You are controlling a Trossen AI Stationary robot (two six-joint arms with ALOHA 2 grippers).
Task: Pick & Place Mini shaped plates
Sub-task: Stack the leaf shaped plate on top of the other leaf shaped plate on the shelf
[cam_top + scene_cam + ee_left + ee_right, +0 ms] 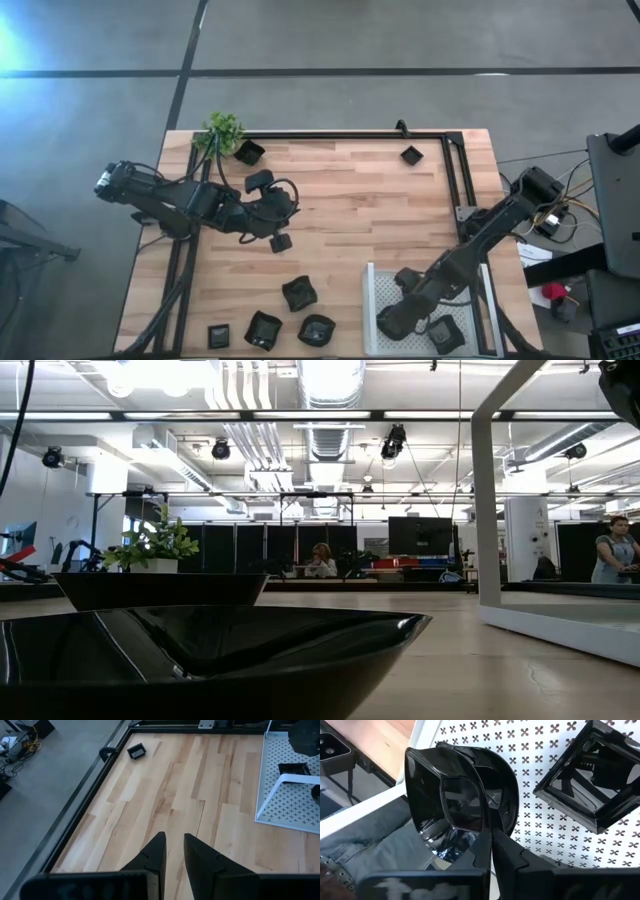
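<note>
Right now your right gripper (490, 837) pinches the rim of one black plate (455, 795), and its fingers are shut tight on it. You hold that plate tilted over the white tray with the little holes (540, 785). A square black plate (590, 775) already lies in the tray beside it, and its far corner runs off the picture's edge. From above, the right gripper (392, 322) sits low over the tray (372, 300), but the arm covers the plate it holds, so you cannot see that plate there. The square plate in the tray (446, 333) peeks out next to the arm.

Your left gripper (172, 847) hangs over bare wood near the middle of the table (165, 795). Its two fingers stand a little apart with nothing between them. From above, a small dark piece (281, 242) shows at the tip of the left arm, but you cannot tell if it is a plate or part of the arm.

More plates wait on the table. Four sit near the front edge: one wavy plate (299, 293), one (263, 330), one (316, 330) and a small one (219, 336). One plate (248, 152) lies by the green plant (224, 129), and one small plate (411, 155) sits near the far edge.

In the low view, a big black plate (200, 660) fills the front and hides most of the table. Another dark plate (160, 590) shows behind it. Only a bit of the right arm shows there, in the top right corner.
</note>
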